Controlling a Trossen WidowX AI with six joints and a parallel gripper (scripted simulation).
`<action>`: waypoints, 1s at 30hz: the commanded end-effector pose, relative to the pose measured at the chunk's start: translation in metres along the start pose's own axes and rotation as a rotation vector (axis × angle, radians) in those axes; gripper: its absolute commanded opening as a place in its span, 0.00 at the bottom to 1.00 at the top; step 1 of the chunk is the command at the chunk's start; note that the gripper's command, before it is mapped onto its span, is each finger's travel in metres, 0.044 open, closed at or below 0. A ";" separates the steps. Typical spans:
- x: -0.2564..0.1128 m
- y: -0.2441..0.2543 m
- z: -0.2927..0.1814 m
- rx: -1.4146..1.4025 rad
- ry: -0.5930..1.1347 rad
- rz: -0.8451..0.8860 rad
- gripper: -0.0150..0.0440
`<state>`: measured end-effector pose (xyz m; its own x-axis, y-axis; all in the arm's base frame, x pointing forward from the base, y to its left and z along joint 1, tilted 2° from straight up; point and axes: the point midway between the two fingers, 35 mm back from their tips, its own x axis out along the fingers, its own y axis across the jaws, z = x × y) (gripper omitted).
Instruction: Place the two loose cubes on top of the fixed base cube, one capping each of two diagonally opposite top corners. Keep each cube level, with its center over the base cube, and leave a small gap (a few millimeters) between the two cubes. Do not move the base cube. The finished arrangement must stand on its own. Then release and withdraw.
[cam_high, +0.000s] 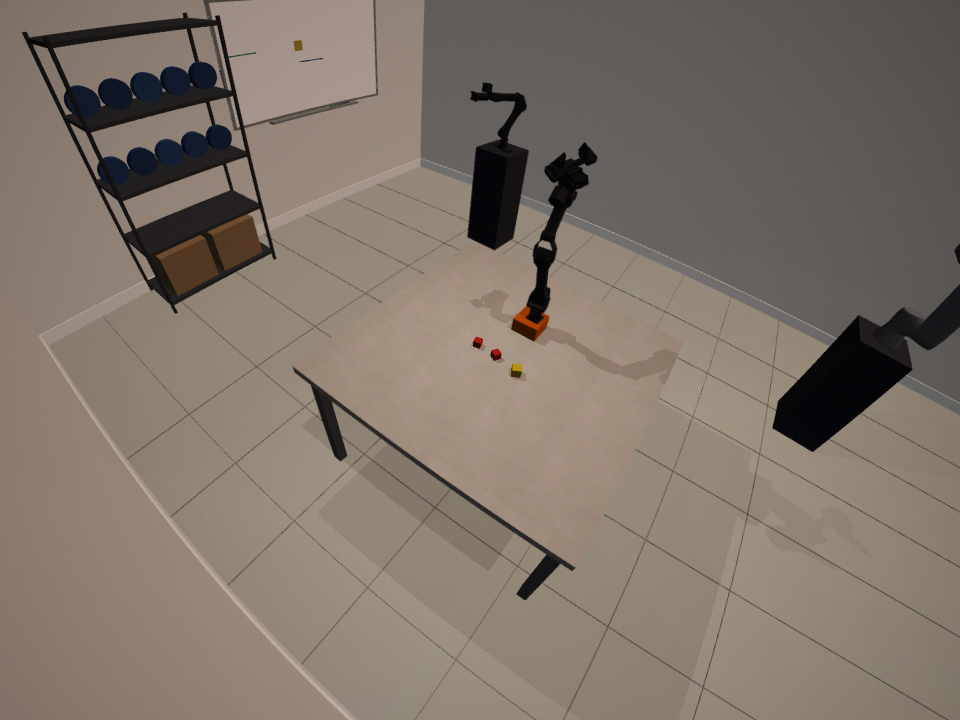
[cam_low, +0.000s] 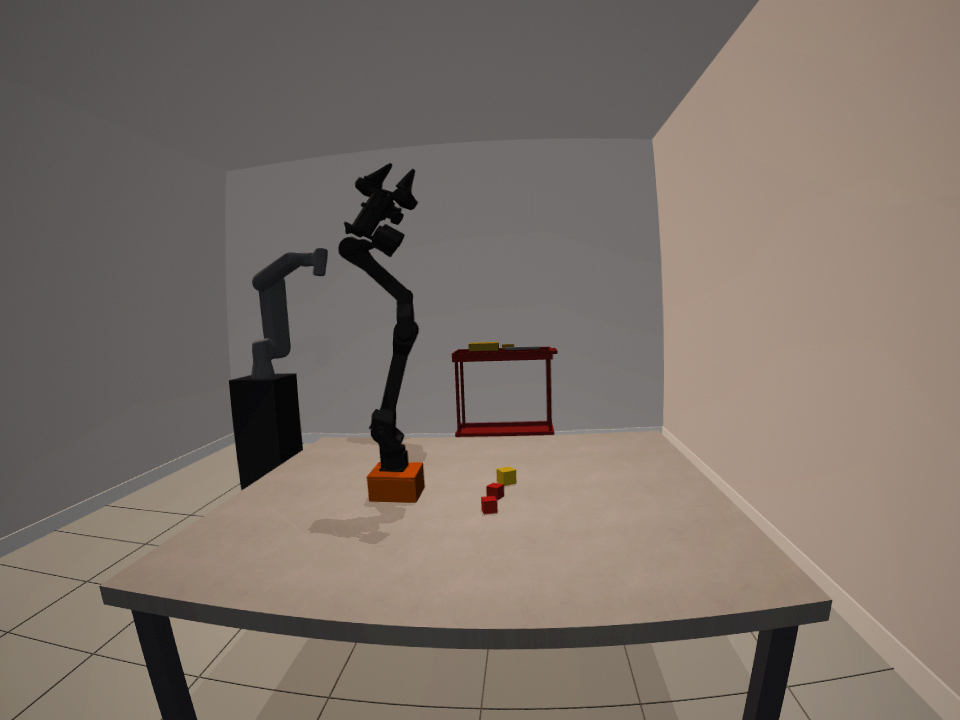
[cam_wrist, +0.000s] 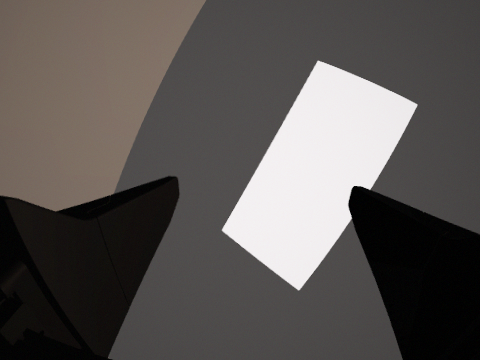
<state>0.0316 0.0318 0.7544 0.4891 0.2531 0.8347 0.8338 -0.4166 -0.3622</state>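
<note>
A yellow cube (cam_high: 516, 371) (cam_low: 506, 476), slightly larger than the red ones, sits on the table and looks like the base cube. One red cube (cam_high: 496, 354) (cam_low: 494, 491) lies on the table beside it, turned at an angle. The other red cube (cam_high: 477, 342) (cam_low: 489, 505) lies farther along the same rough line. The three cubes stand apart, and nothing is on top of the yellow one. My gripper (cam_high: 566, 152) (cam_low: 402, 167) (cam_wrist: 264, 191) is open and empty, high above the table and pointing upward. The wrist view shows no cubes.
My arm stands on an orange base block (cam_high: 530, 324) (cam_low: 393, 488) on the table (cam_high: 434, 410) (cam_low: 589, 565), close beside the cubes. Other arms on black pedestals (cam_high: 496, 193) (cam_high: 841, 383), a shelf rack and a red cart stand away from the table.
</note>
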 end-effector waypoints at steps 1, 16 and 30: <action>0.000 -0.001 0.000 0.000 0.001 -0.003 0.89; -0.050 -0.072 -0.068 0.088 0.167 -0.395 0.70; -0.134 -0.077 -0.178 0.157 0.544 -0.654 0.70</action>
<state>-0.1301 -0.0906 0.7542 -0.1955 0.0276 0.9803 0.9607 -0.1954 0.1971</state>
